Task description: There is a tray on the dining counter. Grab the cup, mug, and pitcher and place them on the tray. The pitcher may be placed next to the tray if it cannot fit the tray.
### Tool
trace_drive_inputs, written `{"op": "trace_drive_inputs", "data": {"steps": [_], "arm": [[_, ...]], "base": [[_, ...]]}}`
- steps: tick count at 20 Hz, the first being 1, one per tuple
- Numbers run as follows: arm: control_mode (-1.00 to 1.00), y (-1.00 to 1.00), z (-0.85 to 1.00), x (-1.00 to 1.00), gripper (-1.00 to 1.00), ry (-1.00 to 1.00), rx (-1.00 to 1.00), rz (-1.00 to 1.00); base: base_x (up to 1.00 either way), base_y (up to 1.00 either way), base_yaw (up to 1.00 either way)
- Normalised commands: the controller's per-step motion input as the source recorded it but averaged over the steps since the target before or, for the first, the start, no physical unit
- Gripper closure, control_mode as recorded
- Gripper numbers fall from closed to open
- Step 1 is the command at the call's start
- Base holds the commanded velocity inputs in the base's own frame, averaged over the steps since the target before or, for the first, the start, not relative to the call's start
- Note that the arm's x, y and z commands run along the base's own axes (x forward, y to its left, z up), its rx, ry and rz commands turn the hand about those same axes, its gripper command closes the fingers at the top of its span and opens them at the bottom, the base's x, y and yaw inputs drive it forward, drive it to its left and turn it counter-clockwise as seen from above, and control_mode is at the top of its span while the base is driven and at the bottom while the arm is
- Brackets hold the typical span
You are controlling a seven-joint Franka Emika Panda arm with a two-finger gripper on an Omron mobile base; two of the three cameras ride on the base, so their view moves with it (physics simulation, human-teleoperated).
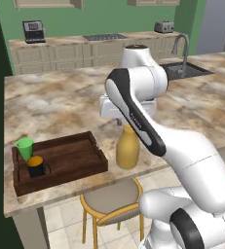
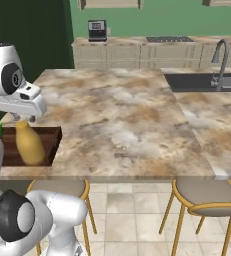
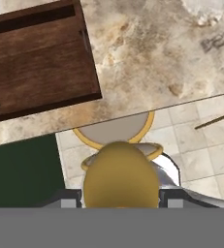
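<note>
A: Can you see the gripper [image 3: 120,203] properly?

B: Partly. Its tips show on either side of the pitcher [image 1: 127,147], which sits between them; the jaws stand partly apart, clamped on its neck.

A: Where's the pitcher?

B: Upright in the air just off the dining counter's near edge, just right of the tray [image 1: 70,160].

A: The cup [image 1: 25,148] and mug [image 1: 36,166]?

B: Both in the tray's left end. From the right camera the cup is cut off by the arm.

A: Anything nearby?

B: A stool [image 1: 111,200] below the edge, the sink [image 2: 204,81] and faucet [image 2: 219,62] further off. No readable writing.
</note>
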Motion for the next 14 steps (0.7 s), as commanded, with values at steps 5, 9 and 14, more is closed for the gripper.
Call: {"op": "trace_drive_inputs", "data": {"steps": [5, 9, 14], "arm": [[-1.0, 0.47, -0.19, 0.65, 1.0, 0.0, 0.0, 0.0], [-1.0, 0.47, -0.15, 0.55, 1.0, 0.0, 0.0, 0.0], [-1.0, 0.51, -0.13, 0.62, 1.0, 0.0, 0.0, 0.0]], "base": [[0.0, 0.0, 0.0], [0.0, 0.0, 0.0], [0.0, 0.0, 0.0]]}}
